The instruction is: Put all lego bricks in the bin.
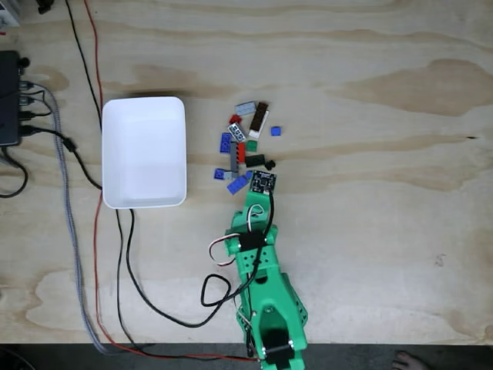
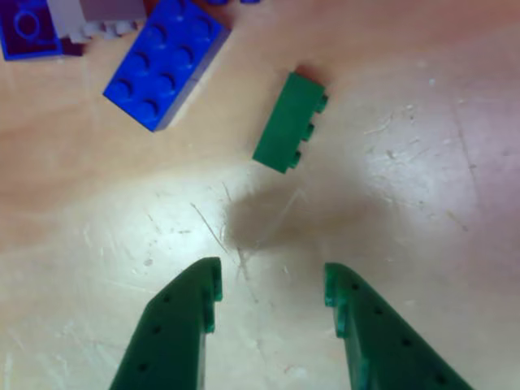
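Here's the plywood tabletop point(image 1: 370, 231), wide and pale, carrying everything in the fixed view. Next in size, the green arm point(image 1: 266, 293) reaches up from the bottom edge, its front end pointed at the scatter of pieces. Left of it sits the white bin point(image 1: 144, 152), rounded corners, shallow walls, and nothing visible inside it. At the far left edge there's a black box point(image 1: 8, 96) with cables point(image 1: 73, 200) trailing down the tabletop and looping round below the bin. Now the lego bricks point(image 1: 245, 146): they lie in a loose cluster just right of the bin, apart from it, in blue, red, grey, green, brown and black, all on the wood. Down to the gripper point(image 2: 272, 296): in the other view its two green jaws stand well apart, tips hovering over bare scratched wood, nothing between them, nothing held. Just ahead of the tips lies a green brick point(image 2: 288, 122), on its side, studs facing right, clear of both jaws. Up and to the left of it rests a blue brick point(image 2: 165, 63), studs up, and another blue piece point(image 2: 28, 31) and a grey piece point(image 2: 85, 18) peek in at the top left corner.
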`<action>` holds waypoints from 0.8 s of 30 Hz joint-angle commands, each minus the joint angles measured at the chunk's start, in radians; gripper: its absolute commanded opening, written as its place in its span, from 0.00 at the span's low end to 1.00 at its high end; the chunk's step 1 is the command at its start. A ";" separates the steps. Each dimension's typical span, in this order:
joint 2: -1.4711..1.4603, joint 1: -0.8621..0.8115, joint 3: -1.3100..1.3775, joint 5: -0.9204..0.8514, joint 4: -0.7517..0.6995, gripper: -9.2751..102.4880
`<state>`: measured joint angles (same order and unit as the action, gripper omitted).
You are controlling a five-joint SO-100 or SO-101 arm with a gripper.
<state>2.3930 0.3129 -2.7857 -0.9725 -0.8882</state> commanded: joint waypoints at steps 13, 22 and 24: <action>-0.454 -0.133 0.287 0.005 0.173 0.12; -0.103 -0.112 0.483 0.115 -0.161 0.08; 0.017 -0.086 0.698 0.153 -0.330 0.08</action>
<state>2.0632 0.1933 -2.4022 -0.8943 -0.8836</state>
